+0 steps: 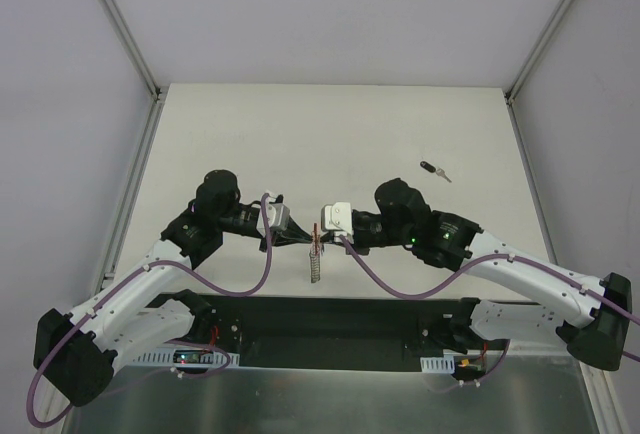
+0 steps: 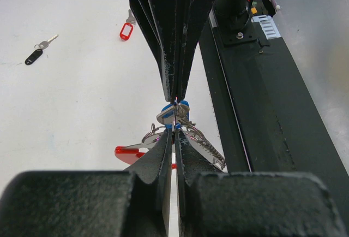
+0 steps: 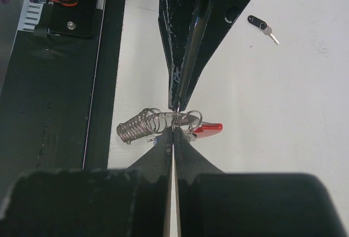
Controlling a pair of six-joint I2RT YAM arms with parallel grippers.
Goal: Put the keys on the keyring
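Observation:
Both grippers meet tip to tip above the table's near middle. The keyring (image 1: pixel 316 262) hangs between them, with its silver chain (image 3: pixel 136 126) and red segment (image 3: pixel 208 129) sagging below. My left gripper (image 2: pixel 174 130) is shut on the keyring's wire. My right gripper (image 3: pixel 174 130) is shut on the same wire from the opposite side. A blue-headed key (image 2: pixel 175 112) sits in the small gap between the two pairs of tips; I cannot tell whether either pair pinches it. A black-headed key (image 1: pixel 433 169) lies alone at the far right of the table. A red-tagged key (image 2: pixel 126 31) lies on the table beyond the right gripper.
The black base rail (image 1: pixel 330 319) runs along the near edge, just under the hanging chain. White walls with metal frame posts (image 1: pixel 118 24) close in the table at the sides and back.

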